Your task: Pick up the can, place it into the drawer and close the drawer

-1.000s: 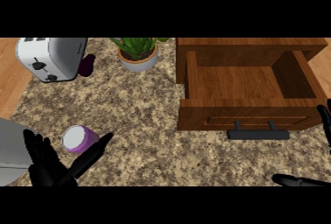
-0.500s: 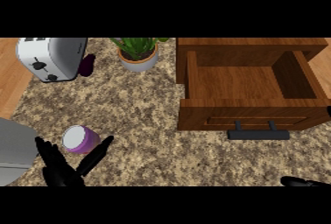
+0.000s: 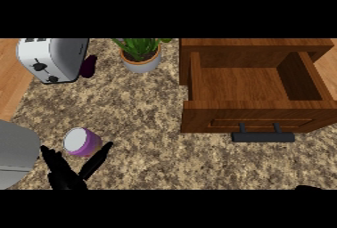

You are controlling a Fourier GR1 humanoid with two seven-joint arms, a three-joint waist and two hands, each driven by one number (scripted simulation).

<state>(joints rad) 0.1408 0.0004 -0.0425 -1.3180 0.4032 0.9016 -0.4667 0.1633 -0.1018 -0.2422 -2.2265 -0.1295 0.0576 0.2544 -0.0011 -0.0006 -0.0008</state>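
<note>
The can (image 3: 81,141), purple with a white top, stands upright on the speckled counter at the lower left. My left hand (image 3: 64,172) is just below it at the view's lower edge, open, its straight fingers spread; the thumb tip lies close to the can's right side, not curled round it. The wooden drawer (image 3: 250,116) is pulled open at the right and nothing shows inside it. Its black handle (image 3: 263,137) faces me. Of my right hand (image 3: 308,187) only a black sliver shows at the lower right edge.
A silver toaster (image 3: 51,58) stands at the back left with a dark purple object (image 3: 89,66) beside it. A potted plant (image 3: 140,52) is at the back centre. My grey left forearm (image 3: 13,156) fills the lower left edge.
My right hand has sunk from the right edge almost out of view at the bottom. My left hand shifted slightly lower and to the right beside the can.
</note>
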